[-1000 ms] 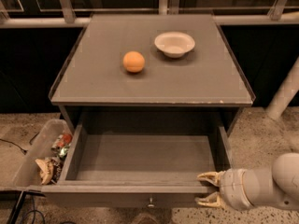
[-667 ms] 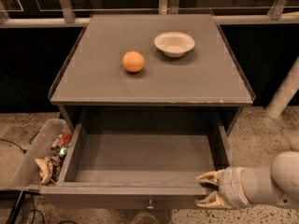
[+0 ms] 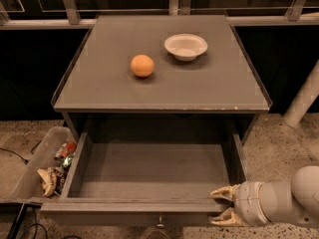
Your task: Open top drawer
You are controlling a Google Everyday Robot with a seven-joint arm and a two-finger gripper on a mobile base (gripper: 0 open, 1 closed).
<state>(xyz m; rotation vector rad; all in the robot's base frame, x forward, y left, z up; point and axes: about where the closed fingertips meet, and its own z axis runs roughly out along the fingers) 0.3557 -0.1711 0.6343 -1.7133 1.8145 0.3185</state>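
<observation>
– Gripper (image 3: 221, 206) is seen at the lower right, at the right end of the drawer front. State?
– Fingers (image 3: 222, 192) are spread apart, tan-tipped, one above the other. The upper one is laid over the front's top edge and the lower one is set lower, against the front face. Whether the panel is actually touched cannot be told.
– Arm?
– White arm (image 3: 279, 203) is seen coming in from the right edge, wrist pointed left.
– Task object?
– Top drawer (image 3: 149, 171) is found pulled well out from under the cabinet top (image 3: 149, 91). Its grey box interior is exposed and nothing is seen inside. A small round metal knob (image 3: 160, 222) is seen at the centre of the front, well apart from the gripper.
– On top?
– An orange (image 3: 142, 65) is placed left of centre and a white bowl (image 3: 186, 46) right of it, further back, upright. They are near each other but not touching.
– Surroundings?
– A clear bin (image 3: 30, 168) is noted on the floor, just beside the drawer's left wall, with crumpled wrappers (image 3: 57, 168) inside. Speckled floor (image 3: 279, 143) is seen on both sides, and a white post (image 3: 304, 98) is leaned at the right edge. Other drawers cannot be made out.
</observation>
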